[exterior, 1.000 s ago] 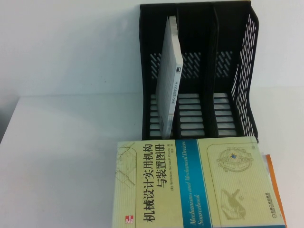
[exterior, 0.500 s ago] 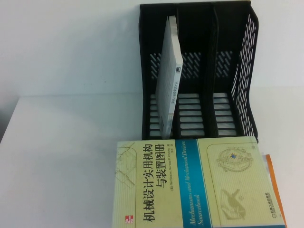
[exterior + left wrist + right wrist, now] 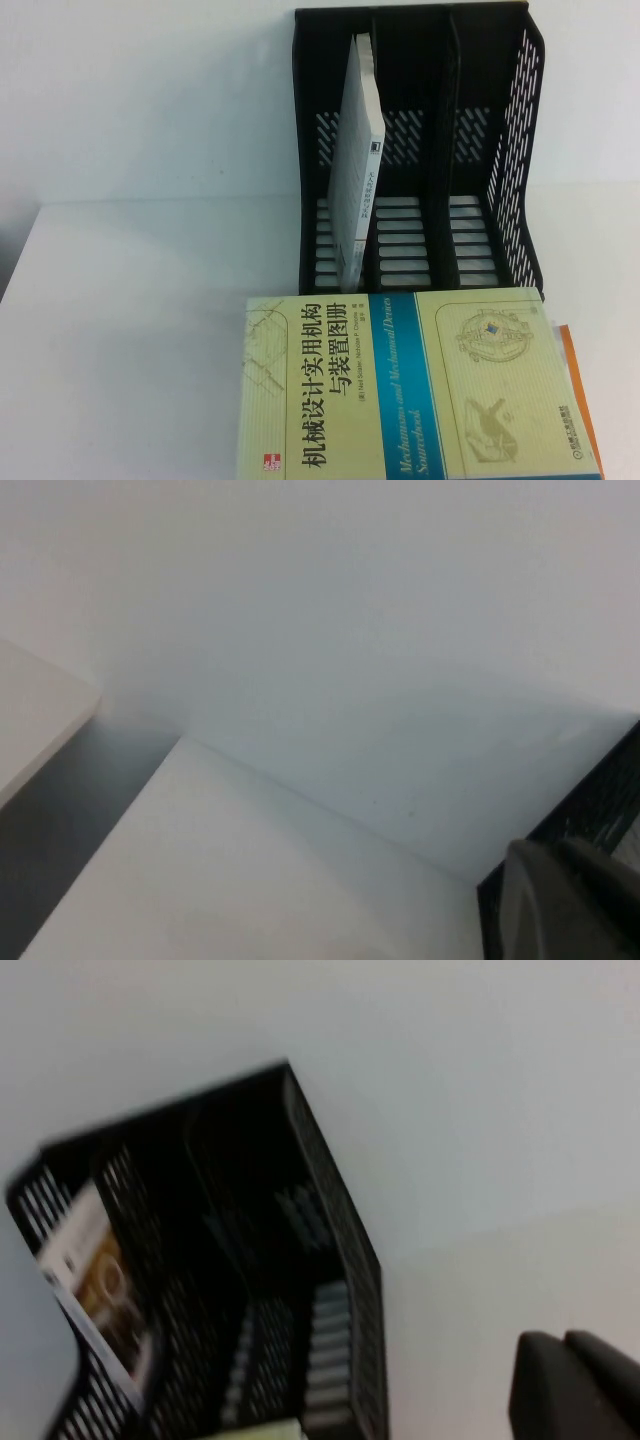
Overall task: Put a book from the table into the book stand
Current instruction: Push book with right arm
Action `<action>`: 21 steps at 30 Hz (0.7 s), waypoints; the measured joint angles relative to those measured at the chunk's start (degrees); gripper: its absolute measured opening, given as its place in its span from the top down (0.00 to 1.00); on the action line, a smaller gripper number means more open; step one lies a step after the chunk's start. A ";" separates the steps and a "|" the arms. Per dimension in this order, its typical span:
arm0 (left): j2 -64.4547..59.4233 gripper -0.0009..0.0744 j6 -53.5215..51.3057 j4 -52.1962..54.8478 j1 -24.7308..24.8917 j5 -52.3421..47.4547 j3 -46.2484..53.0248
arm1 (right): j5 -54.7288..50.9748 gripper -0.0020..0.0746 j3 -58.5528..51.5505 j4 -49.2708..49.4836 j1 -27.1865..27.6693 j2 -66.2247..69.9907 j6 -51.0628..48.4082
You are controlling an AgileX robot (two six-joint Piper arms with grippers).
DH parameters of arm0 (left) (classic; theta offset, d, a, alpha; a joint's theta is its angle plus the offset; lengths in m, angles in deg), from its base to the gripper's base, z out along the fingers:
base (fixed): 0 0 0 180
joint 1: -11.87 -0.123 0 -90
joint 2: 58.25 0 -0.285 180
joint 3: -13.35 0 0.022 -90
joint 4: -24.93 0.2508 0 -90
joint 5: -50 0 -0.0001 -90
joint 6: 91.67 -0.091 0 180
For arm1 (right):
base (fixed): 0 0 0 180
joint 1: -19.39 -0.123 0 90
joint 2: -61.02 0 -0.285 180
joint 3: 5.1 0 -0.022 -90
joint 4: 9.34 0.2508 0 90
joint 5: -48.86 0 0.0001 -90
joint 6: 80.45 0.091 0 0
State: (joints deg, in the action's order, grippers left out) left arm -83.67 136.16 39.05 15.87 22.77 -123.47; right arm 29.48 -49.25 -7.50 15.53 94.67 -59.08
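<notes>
The book (image 3: 420,385), pale yellow-green with a blue band and black Chinese title, lies flat at the table's (image 3: 130,330) near edge, just in front of the black book stand (image 3: 520,150). The stand's middle and right slots are empty. Neither gripper shows in the high view. In the left wrist view my left gripper (image 3: 570,900) is shut and empty, beside a corner of the stand (image 3: 600,800). In the right wrist view my right gripper (image 3: 565,1390) is shut and empty, apart from the stand (image 3: 330,1220), above bare table.
A thin grey-white book (image 3: 358,160) leans upright in the stand's left slot; it also shows in the right wrist view (image 3: 90,1270). A white book with orange edges (image 3: 580,400) lies under the book's right side. White wall stands behind.
</notes>
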 joint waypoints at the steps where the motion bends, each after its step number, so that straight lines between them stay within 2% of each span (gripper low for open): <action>1: -0.87 0.99 -0.72 -0.94 0.00 -0.10 0.21 | -1.53 0.98 -0.05 0.00 -0.32 1.39 -2.38; 4: -3.84 0.99 -5.83 -3.73 0.00 -0.39 0.30 | -8.59 0.98 0.24 -0.51 -1.32 8.13 -8.40; 10: -10.94 0.99 -19.38 -9.95 0.00 -2.87 0.30 | -22.09 0.98 6.24 2.02 -1.56 23.47 -12.08; 17: -20.13 0.99 -31.85 -19.06 0.00 -7.49 0.35 | -24.95 0.98 11.18 23.06 -1.56 32.81 -31.09; 21: -25.28 0.99 -47.83 -33.08 0.00 -9.28 0.35 | -24.73 0.98 11.41 32.96 -1.60 34.72 -41.44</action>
State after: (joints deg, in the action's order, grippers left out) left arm -108.95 88.33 5.97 15.87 13.49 -123.13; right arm 4.74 -37.85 25.47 13.92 129.39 -100.52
